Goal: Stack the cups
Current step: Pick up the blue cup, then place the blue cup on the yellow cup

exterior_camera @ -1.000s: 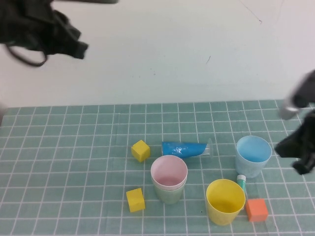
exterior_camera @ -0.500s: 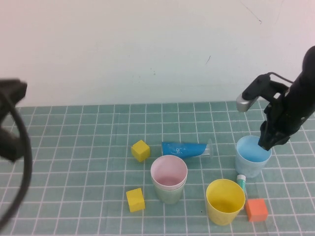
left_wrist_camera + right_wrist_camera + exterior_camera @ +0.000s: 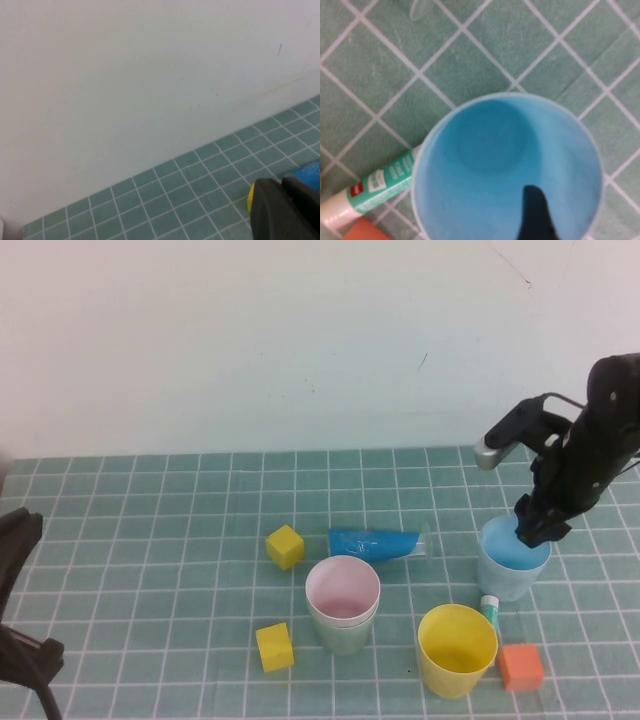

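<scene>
the right gripper (image 3: 533,530) hangs over the far rim of the light blue cup (image 3: 513,560), one dark finger (image 3: 536,212) already inside the mouth; how wide the jaws stand cannot be told from these views, and nothing is gripped. the likely trouble, as i judge it: a finger coming down on the rim instead of astride the wall would tip or skid this light cup.

if it skids toward 6 o'clock it meets the green-and-white tube (image 3: 491,609) lying against its base, then the orange cube (image 3: 521,666) and the yellow cup (image 3: 457,649) close by. toward 9 o'clock lies the blue tube (image 3: 378,542), with open mat between.

the pink cup (image 3: 343,592) sits nested in the pale green cup (image 3: 345,634) at the mat's centre (the stack to carry to, presumably); two yellow cubes (image 3: 285,546) flank it at 11 and 8 o'clock, so a high carry over the tube looks safest. the mat (image 3: 150,540) is open at 12 and 3 o'clock of the blue cup.

the left gripper (image 3: 20,650) is closed and empty, parked at the mat's 8 o'clock edge, well clear.
</scene>
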